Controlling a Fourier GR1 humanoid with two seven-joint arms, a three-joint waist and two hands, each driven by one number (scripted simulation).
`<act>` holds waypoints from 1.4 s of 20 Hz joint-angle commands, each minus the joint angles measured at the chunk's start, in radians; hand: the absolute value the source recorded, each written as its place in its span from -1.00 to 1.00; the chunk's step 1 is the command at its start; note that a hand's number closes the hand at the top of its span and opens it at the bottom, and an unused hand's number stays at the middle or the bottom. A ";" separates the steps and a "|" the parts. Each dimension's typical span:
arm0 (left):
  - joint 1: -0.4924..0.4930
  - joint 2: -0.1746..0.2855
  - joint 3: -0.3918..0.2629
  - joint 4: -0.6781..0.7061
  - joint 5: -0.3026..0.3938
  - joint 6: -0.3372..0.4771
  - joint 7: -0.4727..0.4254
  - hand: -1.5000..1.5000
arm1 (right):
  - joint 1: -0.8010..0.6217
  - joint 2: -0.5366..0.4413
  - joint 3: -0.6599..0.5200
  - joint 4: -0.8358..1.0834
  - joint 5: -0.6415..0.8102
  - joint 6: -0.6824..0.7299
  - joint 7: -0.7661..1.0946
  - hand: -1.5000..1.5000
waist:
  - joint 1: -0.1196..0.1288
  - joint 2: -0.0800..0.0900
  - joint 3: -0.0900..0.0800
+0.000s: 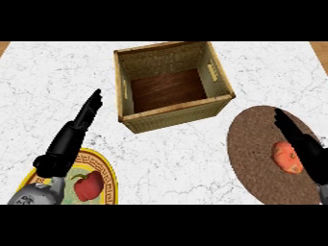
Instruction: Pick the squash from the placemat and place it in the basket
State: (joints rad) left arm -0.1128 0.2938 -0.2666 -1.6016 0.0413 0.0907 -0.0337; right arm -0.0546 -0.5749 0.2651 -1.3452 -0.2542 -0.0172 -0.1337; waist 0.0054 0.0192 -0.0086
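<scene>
Nearby, straight-fingered right hand (314, 158) flanks squash (285, 156) on placemat (255, 144) — basket (173, 115) beyond, pepper (87, 186) leftward.

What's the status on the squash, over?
Both hands open: left hand by the plate, right hand beside the squash. Squash on the placemat, not gripped. Nothing standing between it and the basket.
</scene>
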 commanded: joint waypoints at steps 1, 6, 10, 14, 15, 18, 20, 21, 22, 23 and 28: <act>0.018 -0.039 0.035 0.028 0.000 0.031 -0.002 0.00 | 0.098 -0.030 -0.057 -0.134 -0.024 0.000 -0.003 1.00 | -0.016 -0.022 0.008; 0.062 -0.072 0.191 -0.038 0.084 0.162 0.001 0.00 | 0.075 -0.053 -0.332 -0.160 -0.244 0.020 -0.188 1.00 | -0.038 -0.035 0.009; 0.090 -0.105 0.185 0.005 0.130 0.123 -0.026 0.00 | 0.222 0.035 -0.019 -0.373 0.153 -0.113 -0.309 -1.00 | -0.026 -0.025 0.006; 0.111 -0.110 0.149 -0.045 0.104 0.128 0.001 0.00 | 0.217 0.172 -0.015 -0.430 0.244 -0.404 -0.106 -1.00 | -0.015 -0.023 0.006; 0.127 -0.140 0.137 -0.028 0.089 0.153 -0.027 0.00 | 0.244 0.154 -0.005 -0.452 0.298 -0.454 -0.034 -1.00 | -0.021 -0.024 0.005; 0.111 -0.110 0.167 -0.057 0.099 0.154 0.009 0.00 | 0.264 0.023 -0.105 -0.473 0.417 -0.537 0.131 -1.00 | -0.038 -0.027 -0.001; 0.116 -0.106 0.163 -0.053 0.096 0.149 0.011 0.00 | 0.277 -0.048 -0.158 -0.489 0.477 -0.561 0.260 -1.00 | -0.039 -0.025 -0.003; 0.113 -0.105 0.162 -0.071 0.092 0.157 0.026 0.00 | 0.302 -0.101 -0.169 -0.496 0.518 -0.546 0.321 -1.00 | -0.041 -0.027 -0.004; 0.117 -0.094 0.182 -0.073 0.097 0.159 0.024 0.00 | 0.332 -0.154 -0.189 -0.525 0.539 -0.522 0.377 -1.00 | -0.049 -0.029 -0.005; 0.100 -0.115 0.153 -0.051 0.075 0.163 0.003 0.00 | 0.311 -0.209 -0.208 -0.542 0.539 -0.468 0.465 -1.00 | -0.045 -0.022 -0.005; 0.122 -0.113 0.147 -0.078 0.096 0.143 0.026 0.00 | 0.363 -0.431 -0.216 -0.699 0.532 -0.202 0.737 -1.00 | -0.028 -0.024 -0.002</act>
State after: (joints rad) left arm 0.0061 0.1873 -0.1056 -1.6702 0.1386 0.2383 -0.0162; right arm 0.2849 -0.8593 0.0718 -1.9459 0.2728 -0.3654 0.4019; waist -0.0301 -0.0061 -0.0124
